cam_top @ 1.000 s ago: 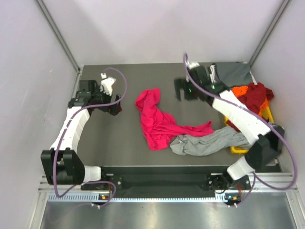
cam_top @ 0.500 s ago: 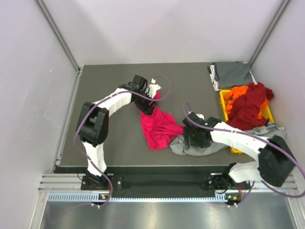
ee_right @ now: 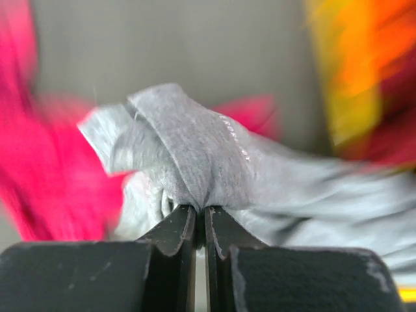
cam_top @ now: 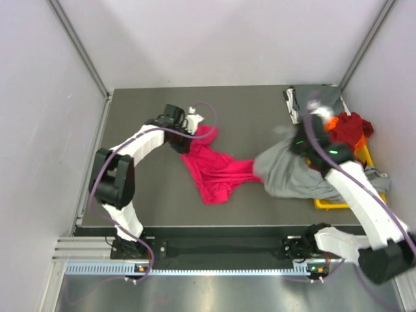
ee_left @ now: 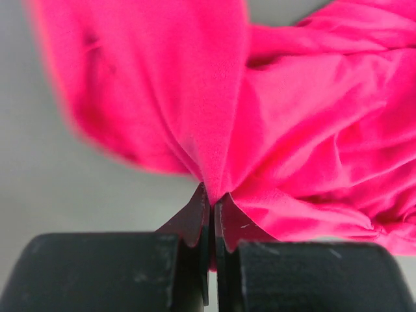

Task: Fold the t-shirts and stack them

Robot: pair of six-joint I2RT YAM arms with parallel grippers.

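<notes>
**Item 1. Pink shirt** (cam_top: 214, 170)
- Location: crumpled at the middle of the counter (cam_top: 260, 107). Its right-hand tail reaches the light grey shirt (cam_top: 292, 174) and touches it; which of the two lies on top at that spot cannot be told.
- Hold: the left end effector (ee_left: 211, 195) is clamped on a bunched fold at the shirt's far upper edge, with cloth fanning out from between the closed fingers.

**Item 2. Light grey shirt**
- Location: right of centre, gathered into a raised heap. Its near edge trails over the front of the yellow bin (cam_top: 330, 205).
- Hold: the right end effector (ee_right: 200, 209) is pinched tight on a ridge of grey fabric. The view is blurred.

**Item 3. Other stock**
- A dark grey shirt (cam_top: 320, 101) lies flat at the far right corner.
- An orange shirt (cam_top: 333, 121) and a dark red shirt (cam_top: 352, 130) are heaped in the bin.

**Handling note (judgement)**
- The step in hand looks like separating the pink and grey shirts so that one can be spread out for folding.
- Draw the two grips apart slowly and low, watching the pink tail where it meets the grey. If it drags along, pause and lift the grey higher.
- Both holds are on bunched folds rather than on a hem or shoulder. Expect to set each shirt down and take it again at two corners before flattening.
- Keep the grey cloth from snagging on the bin's rim.
</notes>
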